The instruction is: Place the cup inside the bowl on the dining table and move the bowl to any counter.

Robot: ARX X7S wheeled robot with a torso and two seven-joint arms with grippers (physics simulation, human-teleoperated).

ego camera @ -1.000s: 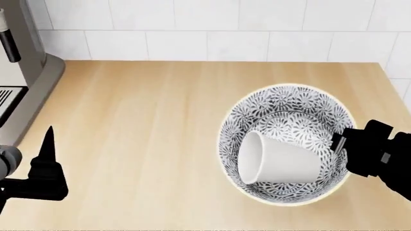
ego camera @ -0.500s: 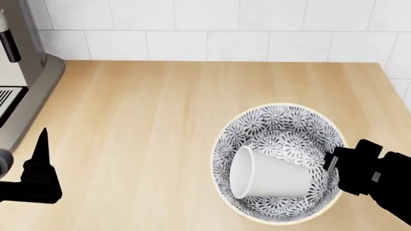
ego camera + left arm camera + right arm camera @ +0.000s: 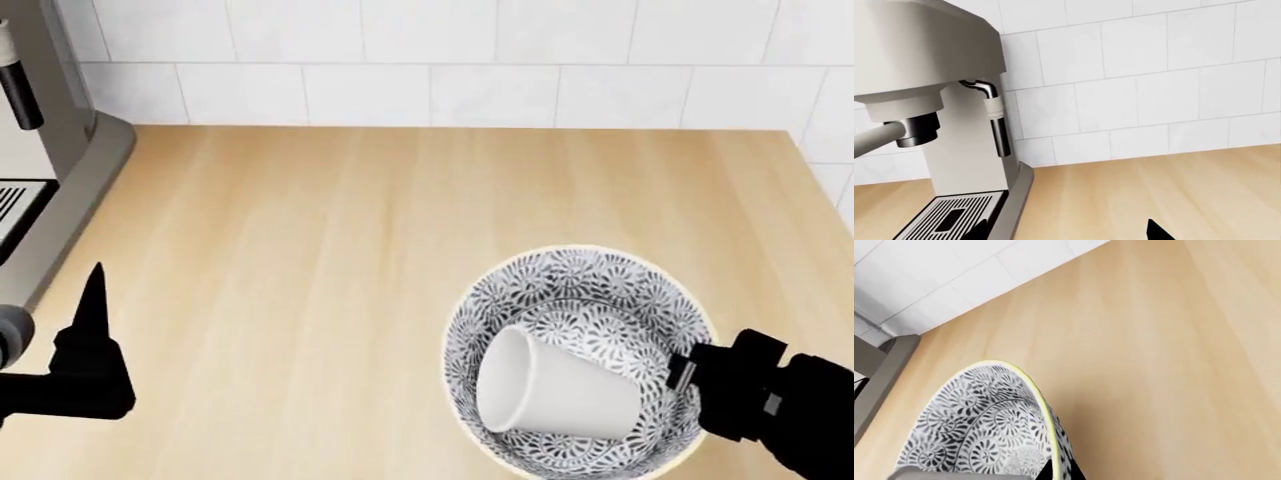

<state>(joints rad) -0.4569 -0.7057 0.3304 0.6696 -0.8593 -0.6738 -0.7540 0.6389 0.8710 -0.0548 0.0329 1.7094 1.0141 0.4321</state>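
1. Patterned bowl [image 3: 577,360] with the white cup [image 3: 554,393] lying tipped inside has slid nearer the counter's [image 3: 334,260] front edge.
2. Right claw [image 3: 683,372] is clamped on the bowl's rim.
3. Left claw [image 3: 91,320]: grip unclear, nothing held.
4. Bare wood stretches toward the coffee machine [image 3: 47,130].

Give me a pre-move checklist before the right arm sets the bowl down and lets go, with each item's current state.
1. Cup inside the bowl: ok, lying on its side.
2. Right gripper on the bowl's rim: ok, the rim runs between its fingers in the right wrist view.
3. Bowl over the counter: ok.
4. Bowl base resting on the counter: cannot tell.
5. Espresso machine away from the bowl: ok.
6. Left gripper away from the bowl: ok.
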